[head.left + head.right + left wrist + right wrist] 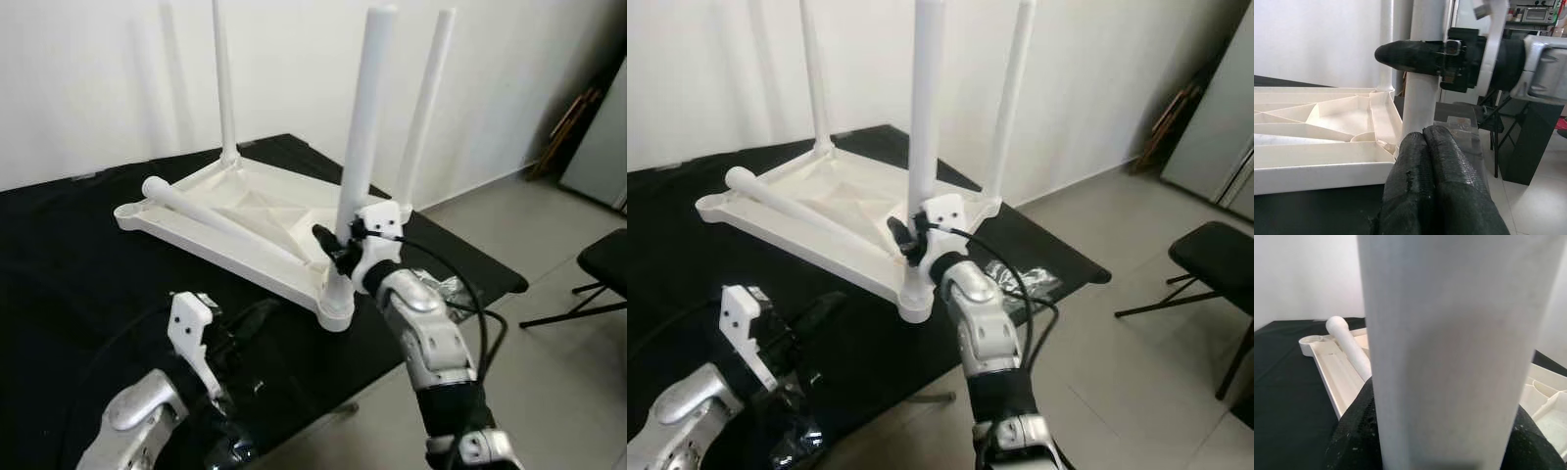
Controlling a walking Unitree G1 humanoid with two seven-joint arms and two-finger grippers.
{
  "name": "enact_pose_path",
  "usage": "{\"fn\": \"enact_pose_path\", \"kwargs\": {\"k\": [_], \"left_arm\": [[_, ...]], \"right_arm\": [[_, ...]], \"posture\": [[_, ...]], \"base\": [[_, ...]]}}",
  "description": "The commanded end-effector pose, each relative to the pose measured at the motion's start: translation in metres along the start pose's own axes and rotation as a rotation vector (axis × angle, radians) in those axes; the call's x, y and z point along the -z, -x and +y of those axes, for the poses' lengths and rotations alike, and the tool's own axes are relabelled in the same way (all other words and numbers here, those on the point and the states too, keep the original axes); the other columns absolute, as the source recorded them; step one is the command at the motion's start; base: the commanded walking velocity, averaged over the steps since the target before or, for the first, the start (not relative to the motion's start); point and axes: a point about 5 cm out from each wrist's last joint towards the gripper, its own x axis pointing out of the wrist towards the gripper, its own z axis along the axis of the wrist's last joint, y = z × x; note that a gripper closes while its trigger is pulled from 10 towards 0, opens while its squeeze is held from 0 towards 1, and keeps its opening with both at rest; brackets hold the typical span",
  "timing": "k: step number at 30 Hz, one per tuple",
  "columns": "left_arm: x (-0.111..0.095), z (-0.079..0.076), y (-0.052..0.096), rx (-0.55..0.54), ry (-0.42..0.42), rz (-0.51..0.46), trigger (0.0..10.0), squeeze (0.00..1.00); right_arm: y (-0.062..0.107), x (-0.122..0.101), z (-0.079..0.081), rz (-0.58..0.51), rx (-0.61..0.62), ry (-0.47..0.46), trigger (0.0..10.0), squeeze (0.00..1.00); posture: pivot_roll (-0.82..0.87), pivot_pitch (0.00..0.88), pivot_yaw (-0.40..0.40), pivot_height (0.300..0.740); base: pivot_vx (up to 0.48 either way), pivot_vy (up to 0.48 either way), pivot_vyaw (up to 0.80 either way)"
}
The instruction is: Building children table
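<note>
A white children's table top (245,211) lies upside down on the black-covered table (59,255). Three white legs stand upright in its corners: the near one (362,127), a far left one (224,78) and a far right one (426,98). A fourth leg (216,220) lies loose across the underside. My right gripper (338,245) is shut on the near leg low down, just above its corner socket; the leg (1449,357) stands between the black fingers (1352,440). My left gripper (1425,142) is shut on nothing, low over the black cloth, pointing at that same corner.
A crumpled clear plastic bag (456,289) lies on the cloth behind my right arm, near the table's right edge. A black chair (607,259) stands on the grey floor to the right. A white wall runs close behind the table.
</note>
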Motion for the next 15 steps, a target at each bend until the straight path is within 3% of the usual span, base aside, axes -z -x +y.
{"fn": "enact_pose_path", "kwargs": {"k": [1, 4, 5, 6, 7, 8, 9, 12, 15], "left_arm": [[0.000, 0.001, 0.000, 0.011, -0.008, 0.014, 10.0, 0.00], [0.000, 0.002, 0.000, 0.008, -0.007, 0.014, 10.0, 0.00], [0.000, 0.002, 0.000, 0.002, -0.008, 0.014, 10.0, 0.00], [0.000, 0.002, 0.001, -0.002, -0.009, 0.013, 10.0, 0.00], [0.001, 0.002, 0.000, 0.001, -0.009, 0.017, 10.0, 0.00], [0.001, 0.002, 0.000, 0.001, -0.009, 0.017, 10.0, 0.00], [0.001, 0.002, 0.000, 0.006, -0.009, 0.021, 10.0, 0.00], [0.001, 0.002, 0.000, 0.011, -0.008, 0.024, 10.0, 0.00], [0.002, 0.002, -0.001, 0.016, -0.007, 0.026, 10.0, 0.00]], "right_arm": [[0.005, 0.023, -0.015, 0.111, 0.081, -0.003, 0.0, 0.00], [0.005, 0.024, -0.011, 0.119, 0.077, -0.005, 0.0, 0.00], [0.004, 0.024, -0.005, 0.123, 0.053, -0.002, 4.2, 0.00], [0.005, 0.023, -0.001, 0.130, 0.053, 0.010, 4.2, 0.00], [0.004, 0.019, 0.003, 0.115, 0.015, -0.008, 10.0, 0.02], [0.004, 0.019, 0.003, 0.115, 0.015, -0.008, 10.0, 0.02], [0.003, 0.013, 0.006, 0.098, -0.023, -0.022, 10.0, 1.00], [0.001, 0.007, 0.006, 0.079, -0.054, -0.035, 10.0, 1.00], [-0.005, -0.008, 0.002, 0.032, -0.179, -0.029, 10.0, 1.00]], "posture": [[-0.03, 0.000, -0.035, 0.740], [-0.03, 0.000, -0.035, 0.740], [-0.02, 0.000, -0.035, 0.740], [-0.02, 0.000, -0.035, 0.740], [-0.02, 0.000, -0.031, 0.740], [-0.02, 0.000, -0.031, 0.740], [-0.02, 0.000, -0.032, 0.740], [-0.02, 0.000, -0.032, 0.740], [-0.02, 0.000, -0.034, 0.740]], "base": [[0.000, 0.000, 0.00], [0.000, 0.000, 0.00], [0.000, 0.000, 0.00], [0.000, 0.000, 0.00], [0.000, 0.000, 0.00], [0.000, 0.000, 0.00], [0.000, 0.000, 0.00], [0.000, 0.000, 0.00], [0.000, 0.000, 0.00]]}}
